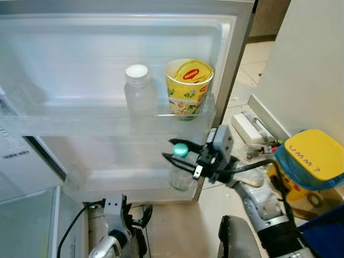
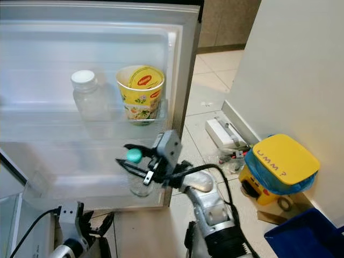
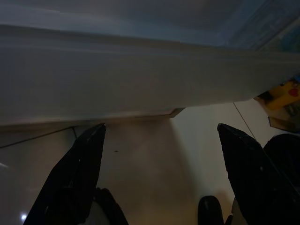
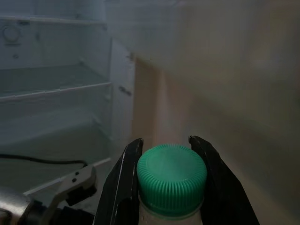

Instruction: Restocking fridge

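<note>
At six o'clock, nearest to us, our left tool [image 1: 141, 215] hangs low over the tiled floor [image 1: 183, 226] with its two black fingers [image 3: 75, 173] spread wide and nothing between them; the wrist view looks past them at the underside of the fridge door.

A little farther out, just right of centre, our right tool [image 1: 180, 153] reaches toward the open fridge door [image 1: 107, 80]. Its fingers are clenched on the neck of a clear bottle with a green cap [image 4: 171, 177], one finger on each side just under the cap. The bottle body [image 1: 181, 177] hangs down at the lower door shelf [image 1: 107, 180], near that shelf's right end; we cannot tell whether its base rests on the shelf.

At three o'clock on the floor, against the white wall, sits a yellow container with a blue band [image 1: 312, 158], and beyond it a small white box [image 1: 247, 129].

Farther on, toward twelve o'clock, the upper door shelf [image 1: 80, 121] carries two things side by side: a clear bottle with a white cap [image 1: 138, 88] on the left, and a yellow noodle cup [image 1: 188, 86] on the right, just beside it. Both stand upright.
</note>
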Controlling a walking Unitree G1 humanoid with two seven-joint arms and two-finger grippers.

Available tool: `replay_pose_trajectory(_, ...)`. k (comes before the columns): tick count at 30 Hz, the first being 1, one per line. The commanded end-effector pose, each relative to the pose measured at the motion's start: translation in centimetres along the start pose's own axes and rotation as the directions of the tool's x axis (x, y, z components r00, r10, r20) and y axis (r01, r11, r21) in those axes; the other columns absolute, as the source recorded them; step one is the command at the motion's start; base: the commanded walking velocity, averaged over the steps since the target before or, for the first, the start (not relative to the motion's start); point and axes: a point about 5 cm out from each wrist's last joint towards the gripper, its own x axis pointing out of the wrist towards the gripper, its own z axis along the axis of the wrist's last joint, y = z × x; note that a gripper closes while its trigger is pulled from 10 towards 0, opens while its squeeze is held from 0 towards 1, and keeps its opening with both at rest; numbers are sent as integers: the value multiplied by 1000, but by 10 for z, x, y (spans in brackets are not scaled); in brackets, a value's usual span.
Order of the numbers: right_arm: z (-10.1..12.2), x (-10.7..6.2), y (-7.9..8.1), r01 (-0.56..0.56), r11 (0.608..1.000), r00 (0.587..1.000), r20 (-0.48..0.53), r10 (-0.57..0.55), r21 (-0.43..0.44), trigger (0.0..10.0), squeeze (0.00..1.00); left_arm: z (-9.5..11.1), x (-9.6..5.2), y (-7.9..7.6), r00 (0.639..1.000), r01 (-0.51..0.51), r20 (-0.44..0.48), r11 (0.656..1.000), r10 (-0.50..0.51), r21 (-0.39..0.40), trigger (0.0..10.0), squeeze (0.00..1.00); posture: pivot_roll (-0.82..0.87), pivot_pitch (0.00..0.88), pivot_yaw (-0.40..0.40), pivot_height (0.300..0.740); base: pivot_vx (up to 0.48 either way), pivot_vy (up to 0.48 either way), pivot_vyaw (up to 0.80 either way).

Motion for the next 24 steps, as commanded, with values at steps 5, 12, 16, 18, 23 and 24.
replay_pose_trajectory(5,5,5,-12,89,988,996,17,-88,-123,10000,0,-6,-4,-2,1000,11,-11,1000,-11,-5,10000,0,-25,135,-19,455,0,0,0)
replay_pose_trajectory(12,2,8,-15,118,981,993,21,-116,-157,10000,0,-7,-5,-2,1000,17,-11,1000,-17,0,10000,0,-16,152,-13,455,0,0,0)
replay_pose_trajectory(16,-7,9,-14,150,978,989,15,-149,-145,10000,0,-9,-7,-2,1000,20,-9,1000,-20,0,10000,0,-6,163,-10,455,0,0,0)
replay_pose_trajectory(18,-12,8,-14,160,977,987,5,-161,-141,10000,0,-9,-8,-2,1000,21,-8,1000,-21,1,10000,0,-2,168,-8,455,0,0,0)
replay_pose_trajectory(23,-29,5,-14,213,971,976,-31,-217,-112,10000,0,-10,-10,-1,1000,22,-2,1000,-22,4,10000,0,6,176,-3,455,0,0,0)
replay_pose_trajectory(24,-32,3,-14,224,968,973,-39,-229,-112,10000,0,-10,-11,-1,1000,22,-2,1000,-22,5,10000,0,8,177,-1,455,0,0,0)
